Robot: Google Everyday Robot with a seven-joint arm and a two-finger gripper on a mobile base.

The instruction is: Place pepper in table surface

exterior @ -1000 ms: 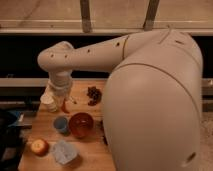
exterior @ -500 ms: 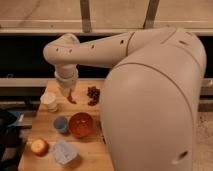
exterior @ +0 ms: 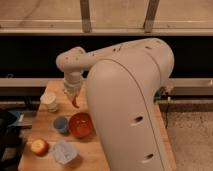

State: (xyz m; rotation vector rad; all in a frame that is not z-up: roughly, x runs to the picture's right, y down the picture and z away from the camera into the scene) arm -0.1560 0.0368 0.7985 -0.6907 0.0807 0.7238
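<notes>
Arm (exterior: 120, 75): smooth cream-white shell, matte, built of rounded segments. The largest segment is a broad, bulging casing with a domed top; its side carries two small dark oval recesses set in a line. The narrower link beyond it is tubular and shows a row of small dark dots, probably screw holes, along its upper face. This link ends in a rounded elbow cap of the same cream colour. Below the cap sits a short cylindrical wrist, ringed by shallow grooves. Gripper (exterior: 73, 95): a short, slightly darker tan-grey piece under the wrist, above the counter's far edge near the left corner.
</notes>
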